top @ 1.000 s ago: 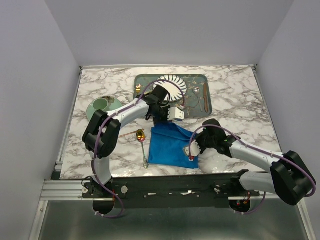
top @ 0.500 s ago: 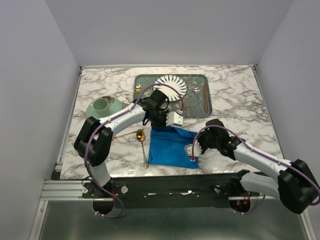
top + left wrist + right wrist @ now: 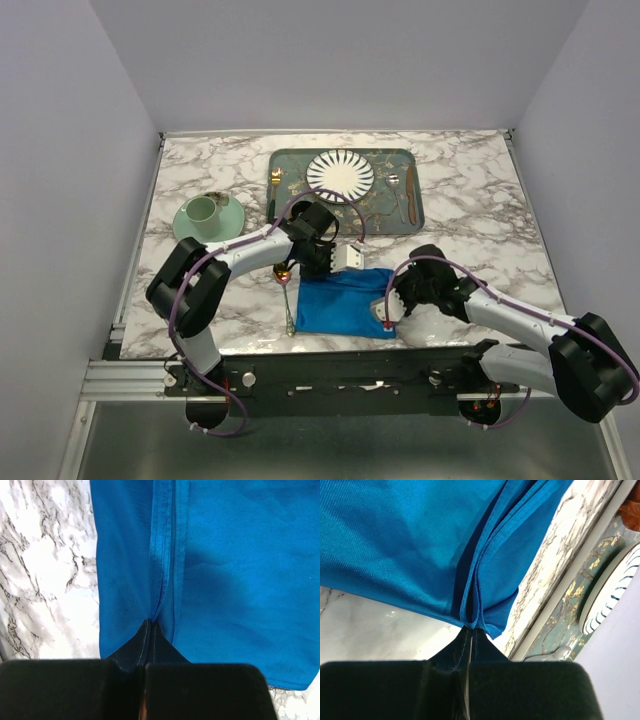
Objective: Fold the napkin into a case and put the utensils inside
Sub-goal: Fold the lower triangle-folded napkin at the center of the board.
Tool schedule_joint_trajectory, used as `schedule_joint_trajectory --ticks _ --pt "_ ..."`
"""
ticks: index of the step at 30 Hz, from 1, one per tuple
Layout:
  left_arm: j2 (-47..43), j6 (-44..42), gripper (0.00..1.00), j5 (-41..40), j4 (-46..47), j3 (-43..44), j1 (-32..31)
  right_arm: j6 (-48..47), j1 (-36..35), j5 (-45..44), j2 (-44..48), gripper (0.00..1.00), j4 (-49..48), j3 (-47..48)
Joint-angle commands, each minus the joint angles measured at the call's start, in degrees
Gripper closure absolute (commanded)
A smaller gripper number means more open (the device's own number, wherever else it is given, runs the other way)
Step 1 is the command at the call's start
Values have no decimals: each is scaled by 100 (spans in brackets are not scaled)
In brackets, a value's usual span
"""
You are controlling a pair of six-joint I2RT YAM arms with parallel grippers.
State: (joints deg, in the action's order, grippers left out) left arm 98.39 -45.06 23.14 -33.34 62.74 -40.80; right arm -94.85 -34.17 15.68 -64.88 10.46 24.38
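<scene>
Right fingers: you have them clenched on the far right corner of the bright blue cloth napkin.
Napkin: lying mostly flat, partly folded, on the white marble counter, near its front edge.
Small gold-bowled spoon: just left of the napkin.
Left fingers: clamped on the napkin's far edge.

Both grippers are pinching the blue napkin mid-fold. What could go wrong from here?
1. Each grip is only at the hem: the left gripper and the right gripper pinch a thin edge of the napkin, so a layer may slip out and spoil the fold.
2. The spoon lies right beside the napkin's left edge, so dragging the cloth sideways could knock it out of place.
</scene>
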Motion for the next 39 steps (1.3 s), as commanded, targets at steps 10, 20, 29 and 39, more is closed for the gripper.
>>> schedule_joint_trajectory --ticks 10,20,29,39 --pt "339 551 100 -46 381 -78 -25 968 139 -215 476 54 69 251" --pt "453 595 100 7 249 98 -25 2424 516 -66 1082 40 1115 777" --pt "541 595 100 7 232 256 -25 5233 1158 242 768 44 2073 1911" --pt "611 630 100 -11 179 370 -25 8296 1993 1559 -2077 49 3831 4223"
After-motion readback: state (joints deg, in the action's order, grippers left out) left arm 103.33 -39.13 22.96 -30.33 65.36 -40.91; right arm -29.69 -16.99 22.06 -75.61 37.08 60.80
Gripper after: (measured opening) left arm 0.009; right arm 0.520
